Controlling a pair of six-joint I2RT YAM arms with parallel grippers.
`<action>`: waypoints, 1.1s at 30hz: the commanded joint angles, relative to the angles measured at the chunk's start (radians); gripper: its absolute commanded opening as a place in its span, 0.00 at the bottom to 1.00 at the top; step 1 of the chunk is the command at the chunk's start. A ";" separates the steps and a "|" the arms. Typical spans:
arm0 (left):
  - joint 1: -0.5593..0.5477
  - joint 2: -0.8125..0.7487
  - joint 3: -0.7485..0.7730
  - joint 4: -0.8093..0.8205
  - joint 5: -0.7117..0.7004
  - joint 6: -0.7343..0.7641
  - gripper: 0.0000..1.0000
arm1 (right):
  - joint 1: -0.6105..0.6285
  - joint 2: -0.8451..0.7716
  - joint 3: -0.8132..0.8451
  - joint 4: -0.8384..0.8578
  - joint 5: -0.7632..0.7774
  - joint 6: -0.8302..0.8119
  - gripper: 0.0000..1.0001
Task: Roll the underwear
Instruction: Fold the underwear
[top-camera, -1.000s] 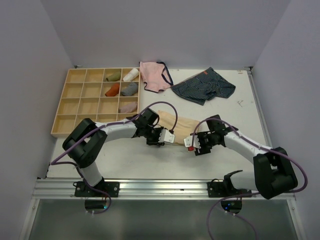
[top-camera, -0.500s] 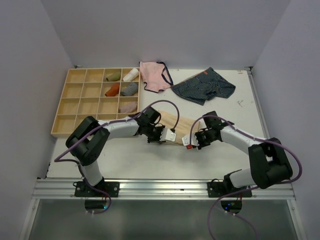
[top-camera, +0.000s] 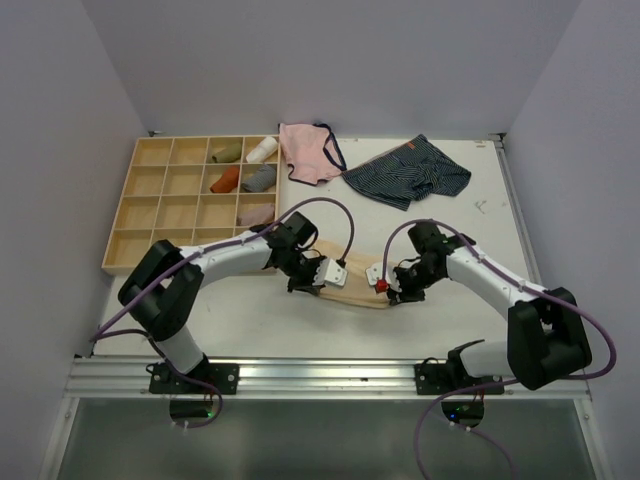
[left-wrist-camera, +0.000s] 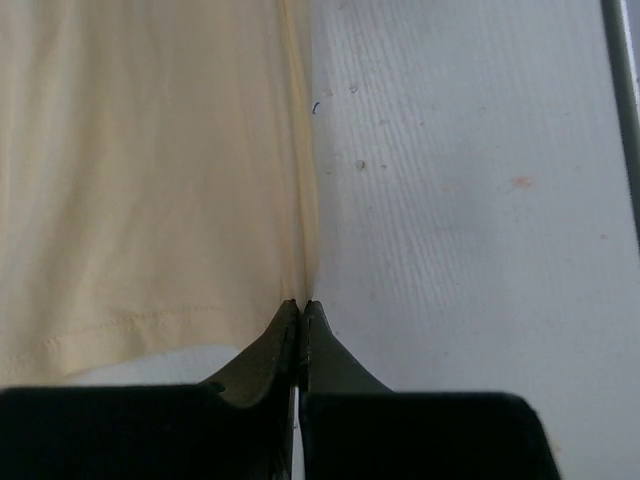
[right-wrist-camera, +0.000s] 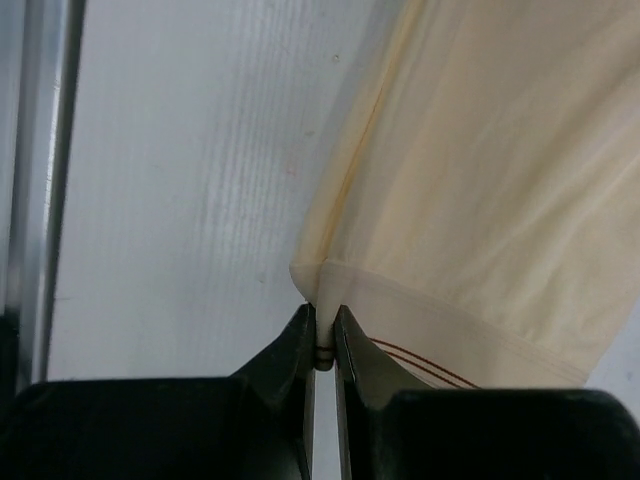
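Enclosure: back wall (top-camera: 330, 60), left wall (top-camera: 50, 150) and right wall (top-camera: 590, 120), all plain pale lilac-grey. Surface (top-camera: 300, 330) white, faintly ribbed, few small specks and scuffs. Metal rail (top-camera: 320, 375) along near edge. Dark grey-green panel (top-camera: 320, 440) below rail. Light even, shadows soft.

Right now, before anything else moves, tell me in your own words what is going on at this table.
Two robot arms are working on the plain pale peach cloth underwear, which lies on the white table. The left gripper is shut on its edge at one near end, and the right gripper is shut on the opposite near corner. No roll has formed yet. A pink pair with dark trim and a navy striped pair lie farther back, beside a wooden compartment tray.
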 joint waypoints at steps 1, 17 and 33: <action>0.003 -0.059 0.022 -0.120 0.079 -0.045 0.00 | 0.001 -0.009 0.041 -0.147 -0.091 0.102 0.00; 0.121 0.096 0.329 -0.388 0.243 -0.085 0.00 | -0.051 0.143 0.197 -0.350 -0.267 0.288 0.00; 0.190 0.318 0.599 -0.474 0.274 -0.105 0.00 | -0.226 0.601 0.480 -0.653 -0.434 0.158 0.00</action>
